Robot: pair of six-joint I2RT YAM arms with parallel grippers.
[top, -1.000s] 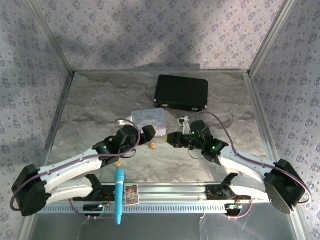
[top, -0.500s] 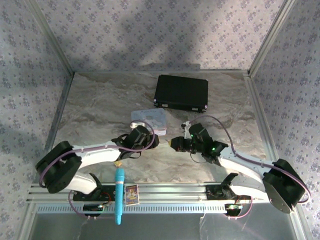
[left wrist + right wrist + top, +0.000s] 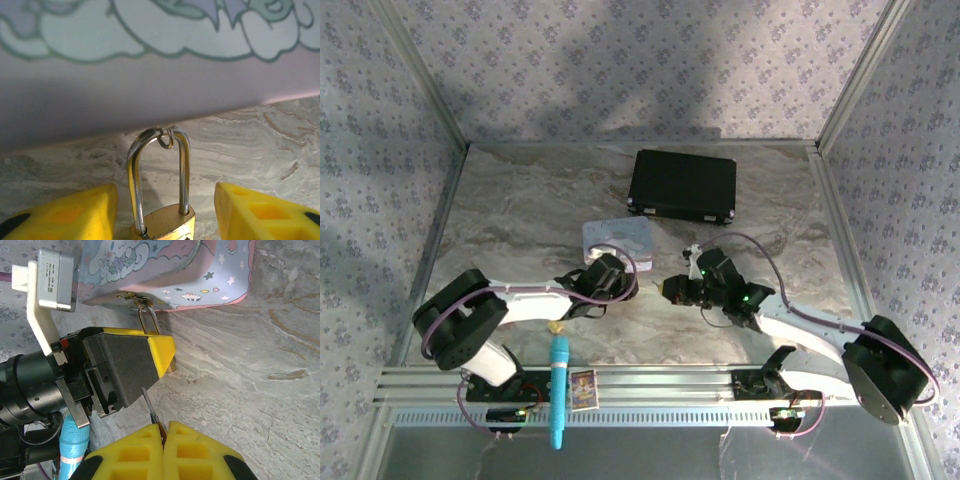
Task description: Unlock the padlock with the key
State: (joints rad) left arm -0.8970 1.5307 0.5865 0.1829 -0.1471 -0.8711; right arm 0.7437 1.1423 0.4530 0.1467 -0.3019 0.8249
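The brass padlock [image 3: 162,226] hangs by its silver shackle [image 3: 184,170] from a small ring on the front of the pastel tin [image 3: 150,75]. My left gripper [image 3: 165,197] is open, one yellow finger [image 3: 65,212] on each side of the padlock body, with a gap on both sides. In the right wrist view the shackle [image 3: 150,321] shows under the tin [image 3: 165,270], with the body mostly behind the left finger [image 3: 161,352]. My right gripper [image 3: 163,432] is shut on the thin silver key [image 3: 150,405], whose blade points at the left gripper. From above, both grippers [image 3: 620,283] [image 3: 667,289] meet in front of the tin [image 3: 618,236].
A black case [image 3: 682,186] lies at the back of the table. A blue marker [image 3: 559,392] and a small card [image 3: 582,388] rest on the front rail. A yellowish-tan lump [image 3: 556,327] sits near the left arm. Patterned walls close in three sides.
My left gripper has moved down to the tin's front. The right gripper with the key has hardly moved.
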